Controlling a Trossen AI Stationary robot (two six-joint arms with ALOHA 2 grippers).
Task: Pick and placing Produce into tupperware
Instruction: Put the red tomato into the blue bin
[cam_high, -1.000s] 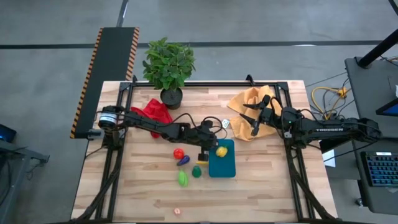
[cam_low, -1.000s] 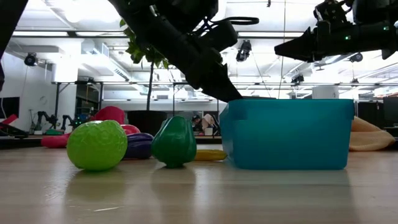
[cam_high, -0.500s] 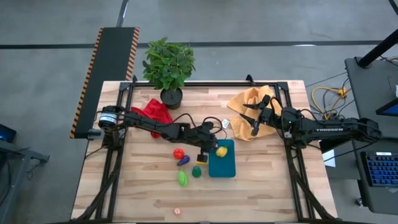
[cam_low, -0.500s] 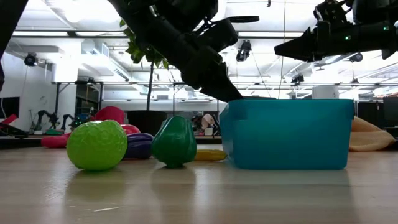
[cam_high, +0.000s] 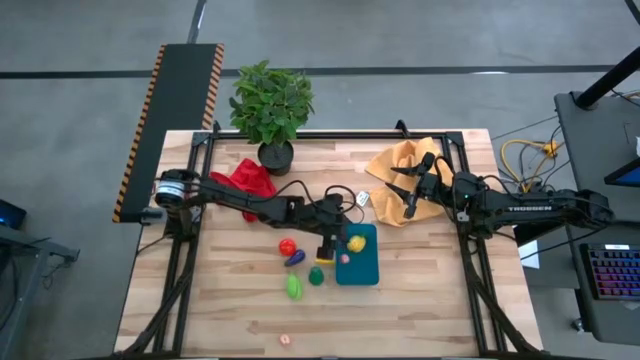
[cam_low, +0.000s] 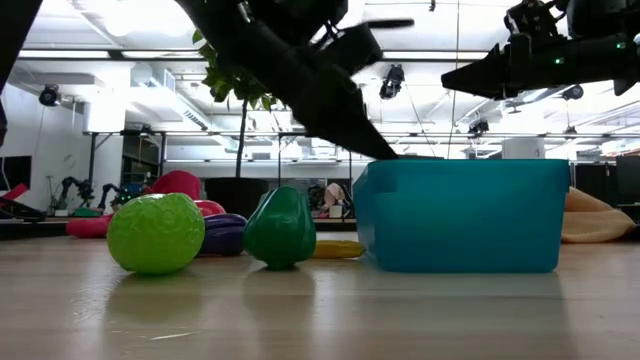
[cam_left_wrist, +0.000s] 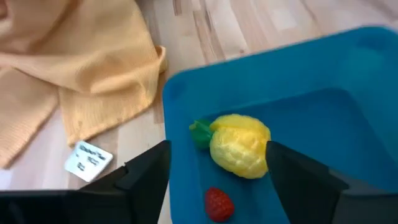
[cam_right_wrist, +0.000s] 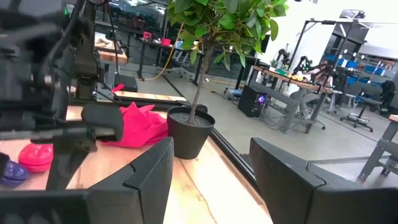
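Pale wooden planks form the table (cam_high: 420, 300). Stretched low across it, the left gripper (cam_left_wrist: 217, 186) hangs fingers spread and empty over the tupperware (cam_high: 362, 270), a teal-blue rounded box near the middle. Inside lie two pieces: a bumpy yellow fruit (cam_left_wrist: 239, 145) and a small red berry (cam_left_wrist: 217, 203). Five more produce pieces sit just beside it: red (cam_high: 287, 246), purple (cam_high: 294, 259), yellow, and two green (cam_high: 294, 287). The right gripper (cam_high: 405, 192) waits raised over the mustard cloth (cam_high: 392, 165), fingers apart.
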